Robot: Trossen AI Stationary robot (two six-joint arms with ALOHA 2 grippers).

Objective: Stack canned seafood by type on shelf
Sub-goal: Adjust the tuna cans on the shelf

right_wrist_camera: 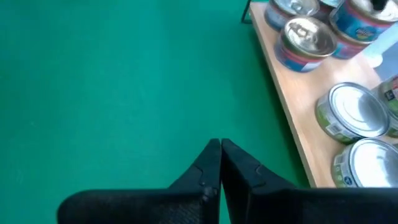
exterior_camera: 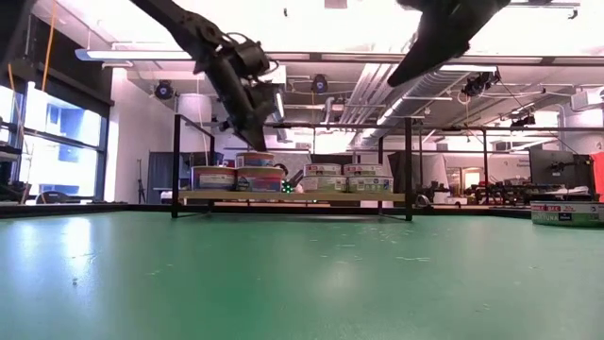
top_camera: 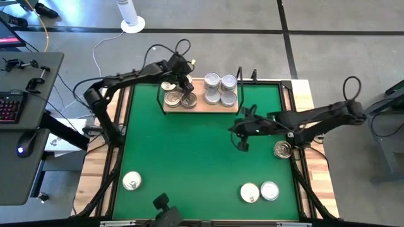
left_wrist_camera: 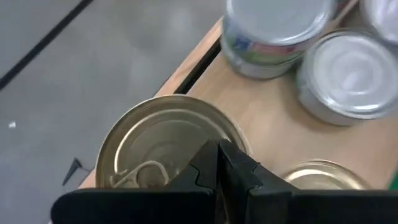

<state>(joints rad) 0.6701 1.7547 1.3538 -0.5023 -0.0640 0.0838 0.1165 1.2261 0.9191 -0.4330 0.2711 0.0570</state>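
Gold-lidded tin point(left_wrist_camera: 165, 146) on the shelf point(top_camera: 197, 104) sits directly below the left gripper point(left_wrist_camera: 219, 163), fingers pressed together, holding nothing.

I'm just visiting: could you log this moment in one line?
left gripper: shut, over shelf cans | right gripper: shut, empty, above mat

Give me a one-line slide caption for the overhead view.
Left gripper shut above gold-lidded cans on the shelf; right gripper shut over the green mat.

We see a green mat point(top_camera: 189, 151) on the worktop point(top_camera: 95, 170), a keyboard point(top_camera: 9, 107) and mouse point(top_camera: 24, 141) on a side desk point(top_camera: 38, 82).
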